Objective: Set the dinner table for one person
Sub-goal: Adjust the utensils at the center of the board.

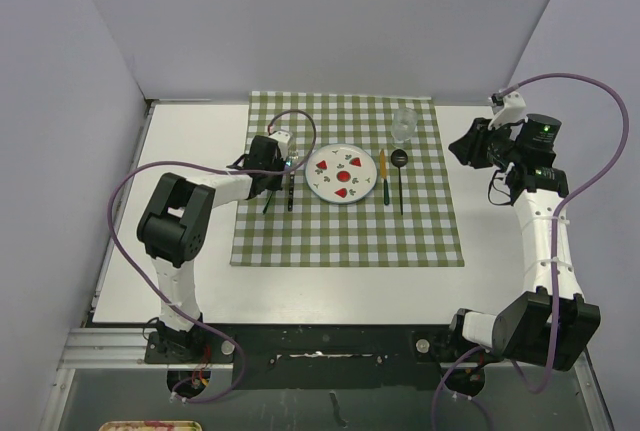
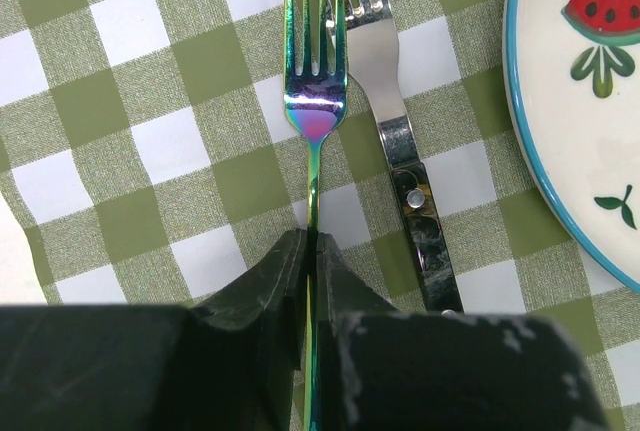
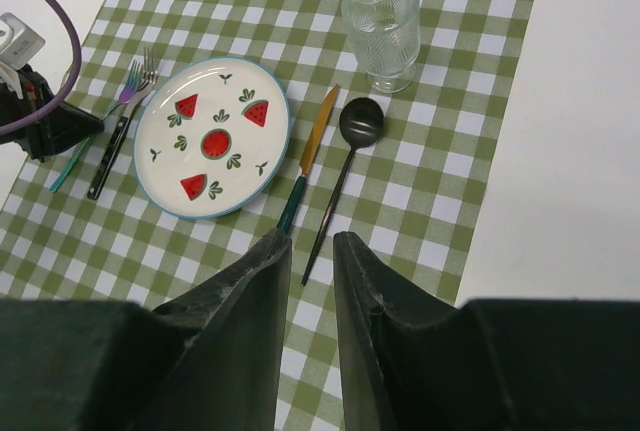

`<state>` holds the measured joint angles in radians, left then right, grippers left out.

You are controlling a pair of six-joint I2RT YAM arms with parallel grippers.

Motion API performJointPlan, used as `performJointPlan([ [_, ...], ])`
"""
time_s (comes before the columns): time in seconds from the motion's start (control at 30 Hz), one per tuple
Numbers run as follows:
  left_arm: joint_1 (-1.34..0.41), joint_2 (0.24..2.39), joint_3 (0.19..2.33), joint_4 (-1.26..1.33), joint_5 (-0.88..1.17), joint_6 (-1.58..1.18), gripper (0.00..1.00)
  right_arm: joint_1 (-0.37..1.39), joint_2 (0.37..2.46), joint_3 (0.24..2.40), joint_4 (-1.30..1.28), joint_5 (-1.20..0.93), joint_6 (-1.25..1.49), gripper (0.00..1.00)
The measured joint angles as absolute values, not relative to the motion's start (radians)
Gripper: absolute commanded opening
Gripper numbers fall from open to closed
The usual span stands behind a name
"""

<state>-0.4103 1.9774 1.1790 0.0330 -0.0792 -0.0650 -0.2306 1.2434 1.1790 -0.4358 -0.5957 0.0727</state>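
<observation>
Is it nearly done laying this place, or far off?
Nearly, it seems. Done: watermelon plate, knife and spoon to its right, glass beyond them, silver fork to its left, all on the checked cloth. In hand: the left pincer is shut on the iridescent fork, alongside the silver one. The right pincer is open, holding nothing. Left: probably only releasing that fork.

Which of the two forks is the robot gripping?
The rainbow-tinted fork, farther from the plate: the left gripper is shut on its handle. The silver, dark-handled fork lies free beside it.
</observation>
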Motion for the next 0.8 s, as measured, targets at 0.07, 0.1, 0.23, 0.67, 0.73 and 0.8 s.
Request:
performJointPlan([
  [0.07, -0.41, 1.977, 1.179, 0.031, -0.08, -0.07, 0.05, -0.231, 1.243, 1.179, -0.436, -0.597, 0.075, 0.26],
  [0.1, -0.409, 1.977, 1.18, 0.03, -0.08, -0.074, 0.05, -0.233, 1.243, 1.179, -0.436, -0.599, 0.077, 0.26],
  [0.23, -0.407, 1.981, 1.187, 0.025, -0.083, -0.096, 0.05, -0.242, 1.243, 1.179, -0.436, -0.606, 0.086, 0.26],
  [0.67, -0.384, 2.005, 1.225, 0.013, -0.082, -0.195, 0.04, -0.249, 1.249, 1.179, -0.435, -0.616, 0.089, 0.26],
  [0.73, -0.384, 2.005, 1.225, 0.012, -0.081, -0.211, 0.04, -0.249, 1.255, 1.179, -0.435, -0.617, 0.09, 0.26],
  [0.8, -0.384, 2.005, 1.225, 0.012, -0.082, -0.229, 0.04, -0.249, 1.258, 1.179, -0.435, -0.619, 0.091, 0.26],
])
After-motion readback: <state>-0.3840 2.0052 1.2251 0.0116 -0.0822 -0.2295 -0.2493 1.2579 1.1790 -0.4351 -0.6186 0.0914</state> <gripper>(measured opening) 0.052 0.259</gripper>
